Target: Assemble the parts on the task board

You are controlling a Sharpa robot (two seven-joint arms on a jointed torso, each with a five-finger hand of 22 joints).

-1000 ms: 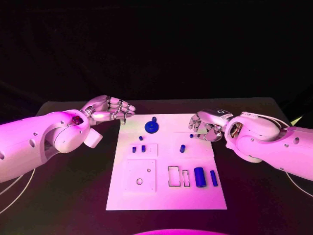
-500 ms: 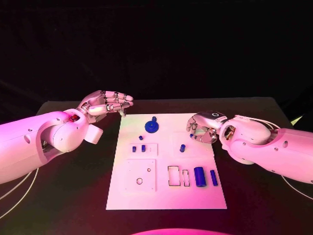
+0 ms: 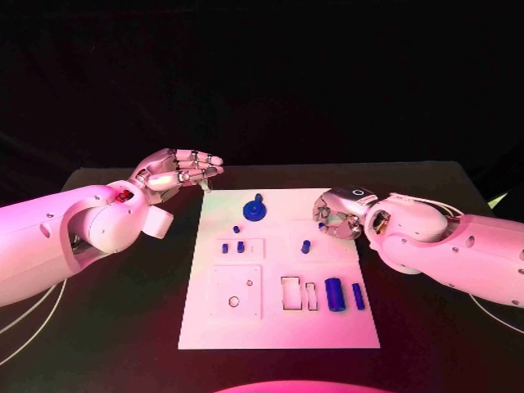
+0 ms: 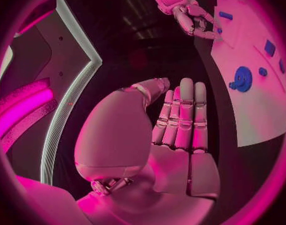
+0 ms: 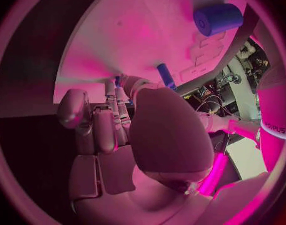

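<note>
Left hand (image 3: pixel 182 170), fingers straight and holding nothing, hovers off the task board's (image 3: pixel 280 327) far left corner. Right hand (image 3: pixel 339 214), fingers curled, grip indeterminable, poised near a small blue peg (image 3: pixel 306 246). Next move likely requires grasping it.

Two arms in smooth white rounded shells, dotted with small dark screw holes. Left hand (image 3: pixel 177 173) and right hand (image 3: pixel 339 214): silver metal, many segmented fingers with flat padded palm plates (seen from the wrist cameras). Thin pale cables loop beneath both forearms. Pale ring marking on back of right hand.
</note>
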